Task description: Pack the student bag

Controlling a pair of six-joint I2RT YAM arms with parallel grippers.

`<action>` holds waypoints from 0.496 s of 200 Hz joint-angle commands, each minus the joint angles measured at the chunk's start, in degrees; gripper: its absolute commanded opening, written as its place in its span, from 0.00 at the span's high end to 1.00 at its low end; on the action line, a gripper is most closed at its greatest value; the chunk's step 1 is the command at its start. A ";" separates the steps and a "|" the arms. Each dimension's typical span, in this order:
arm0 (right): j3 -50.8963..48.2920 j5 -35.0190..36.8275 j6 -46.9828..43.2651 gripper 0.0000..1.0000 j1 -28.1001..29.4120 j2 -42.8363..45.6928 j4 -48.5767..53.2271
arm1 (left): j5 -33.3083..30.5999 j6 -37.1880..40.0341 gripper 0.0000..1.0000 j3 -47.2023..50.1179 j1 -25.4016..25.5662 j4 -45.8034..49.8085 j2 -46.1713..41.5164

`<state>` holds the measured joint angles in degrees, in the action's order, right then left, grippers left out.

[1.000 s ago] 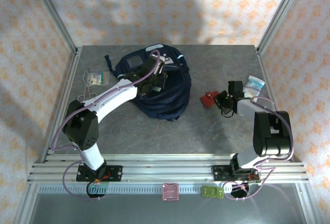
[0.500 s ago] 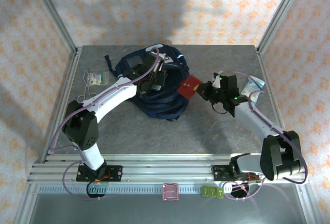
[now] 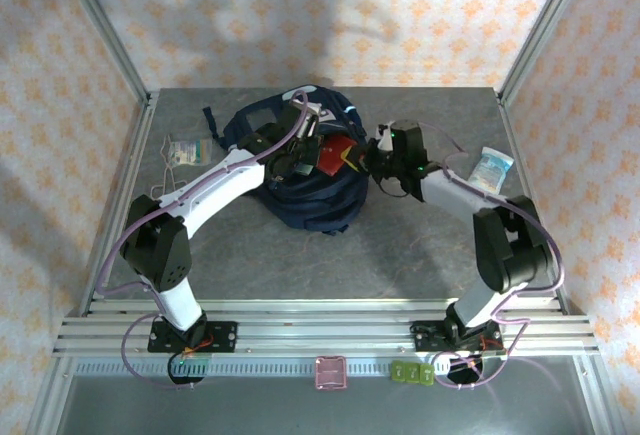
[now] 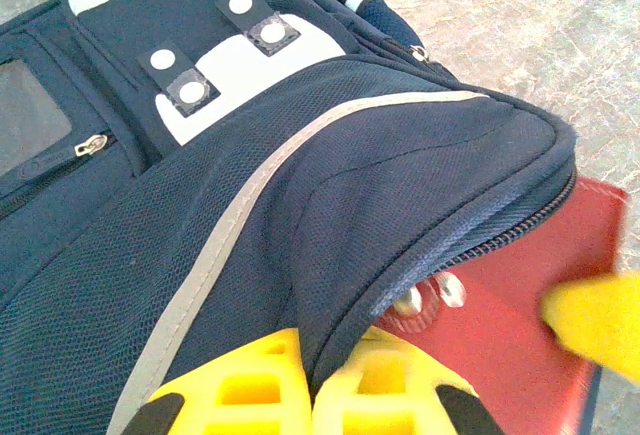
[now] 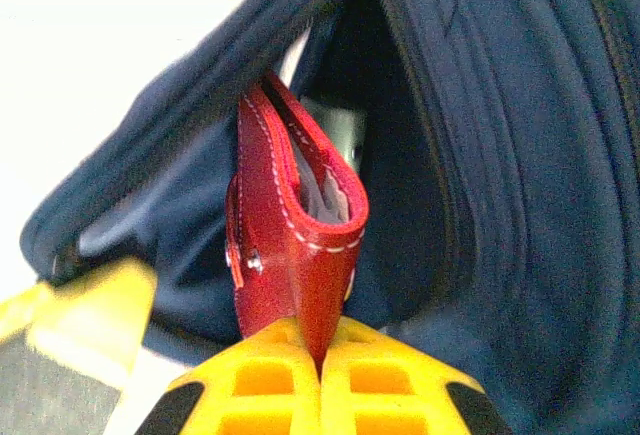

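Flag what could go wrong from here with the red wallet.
The right gripper pinches the red wallet by one thin edge; pushing against fabric could twist it loose. The left gripper holds the student bag open by a fold of fabric; if that slips, the opening drops onto the wallet. Both grippers sit close at the opening and could bump.

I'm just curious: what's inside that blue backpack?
A red wallet, pinched by the right pincer, pokes into the open backpack. Deeper inside is dark and covered by fabric.
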<state>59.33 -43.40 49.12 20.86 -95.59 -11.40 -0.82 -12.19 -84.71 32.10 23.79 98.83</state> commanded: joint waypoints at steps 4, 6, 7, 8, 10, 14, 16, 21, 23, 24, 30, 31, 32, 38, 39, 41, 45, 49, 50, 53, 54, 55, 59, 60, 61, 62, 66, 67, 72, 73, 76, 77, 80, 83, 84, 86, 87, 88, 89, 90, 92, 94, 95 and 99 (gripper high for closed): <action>3.51 2.68 9.92 1.00 0.70 -5.73 -8.96 | 3.02 -2.72 1.00 -1.83 0.68 -5.26 -2.91; 3.86 2.74 10.53 1.00 0.74 -6.34 -9.58 | 3.13 -2.81 1.00 -1.79 0.77 -5.32 -2.98; 4.08 2.77 10.81 1.00 0.75 -6.66 -9.94 | 3.20 -2.87 1.00 -1.78 0.77 -5.37 -2.96; 4.28 2.73 11.08 1.00 0.89 -6.95 -10.26 | 3.33 -2.90 1.00 -1.78 0.82 -5.40 -2.99; 4.76 2.76 11.50 1.00 0.99 -7.50 -10.76 | 3.40 -2.99 1.00 -1.67 0.85 -5.42 -3.02; 5.86 2.95 12.31 1.00 1.23 -8.65 -11.08 | 3.45 -3.17 1.00 -1.61 0.91 -5.57 -3.02; 6.49 3.07 12.66 1.00 1.38 -9.29 -11.05 | 3.52 -3.25 1.00 -1.54 1.00 -5.63 -3.07; 8.05 3.35 13.32 1.00 1.82 -10.58 -10.76 | 3.54 -3.36 1.00 -1.44 1.19 -5.75 -3.16; 8.71 3.50 13.58 1.00 2.01 -11.11 -10.71 | 3.61 -3.37 1.00 -1.43 1.27 -5.77 -3.19; 9.06 3.50 13.69 1.00 2.09 -11.42 -10.73 | 3.62 -3.41 1.00 -1.43 1.29 -5.86 -3.20; 11.00 3.90 14.00 0.99 2.76 -12.75 -10.39 | 3.63 -3.46 1.00 -1.34 1.45 -5.86 -3.25; 11.34 4.00 14.03 0.99 2.90 -12.94 -10.26 | 3.59 -3.46 1.00 -1.34 1.47 -5.86 -3.27; 11.51 4.14 14.05 0.98 3.02 -13.17 -10.11 | 3.57 -3.50 1.00 -1.34 1.47 -5.86 -3.24; 13.50 5.00 13.99 0.95 3.78 -14.27 -8.93 | 3.54 -3.62 1.00 -1.34 1.56 -5.94 -3.24; 13.83 5.13 13.99 0.94 3.90 -14.54 -8.78 | 3.54 -3.63 1.00 -1.38 1.56 -5.94 -3.31; 14.40 5.35 13.94 0.92 4.16 -14.89 -8.50 | 3.57 -3.70 1.00 -1.35 1.56 -5.95 -3.25; 15.30 5.65 13.90 0.89 4.60 -15.53 -8.18 | 3.66 -3.75 1.00 -1.34 1.62 -6.03 -3.33; 16.12 5.77 13.89 0.86 5.06 -16.12 -8.05 | 3.70 -3.88 1.00 -1.26 1.65 -6.11 -3.22; 16.23 5.78 13.89 0.86 5.11 -16.30 -7.99 | 3.75 -3.94 1.00 -1.25 1.65 -6.12 -3.21; 16.70 5.78 13.89 0.83 5.31 -16.74 -7.72 | 3.87 -4.05 1.00 -1.25 1.65 -6.19 -3.21; 16.83 5.74 13.89 0.82 5.41 -16.96 -7.57 | 3.88 -4.06 1.00 -1.25 1.65 -6.25 -3.21; 16.94 5.76 13.85 0.82 5.50 -17.15 -7.44 | 3.89 -4.11 1.00 -1.25 1.65 -6.27 -3.25; 17.25 5.55 13.96 0.80 5.71 -17.56 -7.02 | 4.12 -4.18 1.00 -1.25 1.65 -6.30 -3.22; 17.28 5.49 13.97 0.80 5.74 -17.67 -6.95 | 4.14 -4.17 1.00 -1.25 1.65 -6.30 -3.21; 17.25 5.46 13.98 0.79 5.75 -17.73 -6.96 | 4.15 -4.25 1.00 -1.25 1.65 -6.30 -3.21; 17.24 5.40 13.93 0.79 5.80 -17.76 -6.97 | 4.15 -4.30 1.00 -1.29 1.65 -6.30 -3.16; 16.95 5.34 13.85 0.78 5.92 -17.79 -7.05 | 4.19 -4.29 1.00 -1.29 1.65 -6.26 -3.06; 16.78 5.34 13.79 0.78 5.93 -17.75 -7.06 | 4.18 -4.36 1.00 -1.27 1.65 -6.28 -3.04; 15.96 5.51 13.60 0.76 5.94 -17.40 -6.91 | 4.16 -4.45 1.00 -1.25 1.65 -6.22 -3.11; 15.71 5.51 13.53 0.76 5.94 -17.29 -6.85 | 4.16 -4.48 1.00 -1.25 1.65 -6.21 -3.11; 15.00 5.64 13.31 0.74 5.94 -16.88 -6.66 | 4.02 -4.58 1.00 -1.13 1.65 -6.26 -3.19; 14.75 5.66 13.21 0.74 5.94 -16.72 -6.55 | 4.00 -4.59 1.00 -1.10 1.65 -6.28 -3.20; 13.98 5.81 12.93 0.73 5.94 -16.23 -6.20 | 3.93 -4.66 1.00 -1.01 1.65 -6.29 -3.22; 13.20 5.98 12.48 0.72 5.88 -15.65 -5.78 | 3.83 -4.64 1.00 -0.87 1.70 -6.30 -3.30; 12.93 6.01 12.31 0.72 5.87 -15.49 -5.63 | 3.82 -4.71 1.00 -0.84 1.68 -6.30 -3.34; 12.35 6.10 11.96 0.72 5.86 -15.02 -5.36 | 3.75 -4.76 1.00 -0.75 1.66 -6.37 -3.39; 12.02 6.16 11.74 0.72 5.86 -14.91 -5.20 | 3.73 -4.81 1.00 -0.74 1.66 -6.38 -3.38; 11.76 6.23 11.54 0.72 5.86 -14.59 -5.07 | 3.73 -4.84 1.00 -0.69 1.65 -6.38 -3.47; 11.46 6.31 11.31 0.71 5.81 -14.30 -4.92 | 3.72 -4.85 1.00 -0.62 1.65 -6.39 -3.47; 11.31 6.40 11.11 0.71 5.79 -14.02 -4.76 | 3.72 -4.90 1.00 -0.54 1.65 -6.43 -3.51; 10.60 6.62 10.67 0.69 5.77 -13.51 -4.42 | 3.65 -4.98 1.00 -0.44 1.65 -6.47 -3.56; 9.96 6.80 10.23 0.69 5.77 -12.96 -4.03 | 3.64 -5.03 1.00 -0.32 1.65 -6.54 -3.69; 9.68 6.91 10.00 0.69 5.77 -12.65 -3.83 | 3.63 -5.03 1.00 -0.26 1.65 -6.55 -3.75; 8.47 7.28 9.16 0.68 5.69 -11.52 -3.03 | 3.71 -5.27 1.00 0.02 1.65 -6.69 -4.00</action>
<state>72.66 -38.28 61.34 26.13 -112.20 -16.64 0.86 -15.18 -84.66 32.53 23.62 98.83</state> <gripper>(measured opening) 0.300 0.046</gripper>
